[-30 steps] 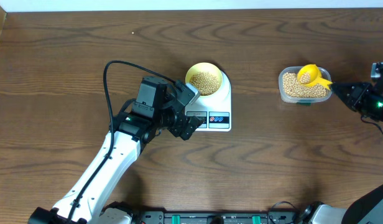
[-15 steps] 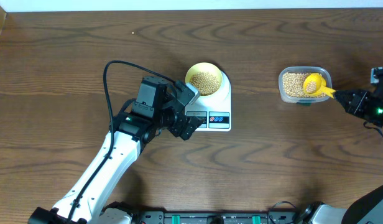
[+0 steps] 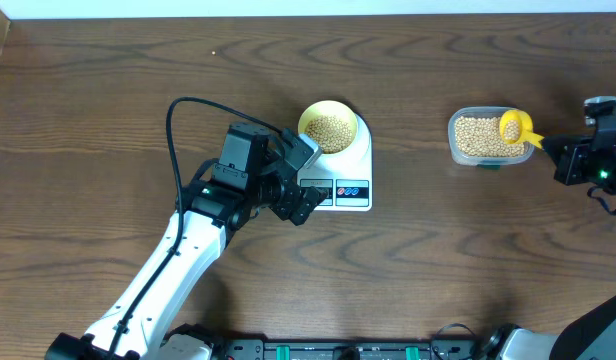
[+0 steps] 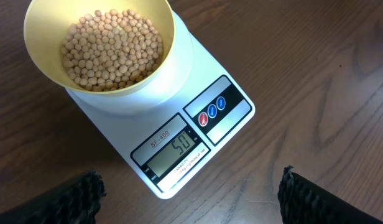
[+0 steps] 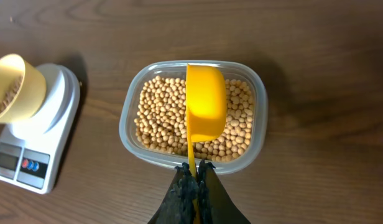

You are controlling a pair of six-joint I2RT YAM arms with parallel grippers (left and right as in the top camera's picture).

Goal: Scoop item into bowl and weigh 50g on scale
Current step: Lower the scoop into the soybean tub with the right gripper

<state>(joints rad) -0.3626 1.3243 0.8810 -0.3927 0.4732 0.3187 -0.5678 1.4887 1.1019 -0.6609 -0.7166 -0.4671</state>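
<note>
Pale yellow plastic bowl (image 4: 161,22) of tiny beige beans (image 4: 110,50) is seated on the white flat digital scale (image 4: 232,127), whose display end is pointed at the spread-apart left gripper (image 4: 191,196); a bright yellow scoop (image 5: 206,102) is clamped by the right gripper (image 5: 193,177).

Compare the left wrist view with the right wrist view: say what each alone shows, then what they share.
Left wrist only: the display of the scale legibly reading 50. Right wrist only: a clear tub of beans and the yellow scoop over it, handle pinched in the shut right claw. Both: the yellow bowl of beans on the scale, on a wood table.
</note>
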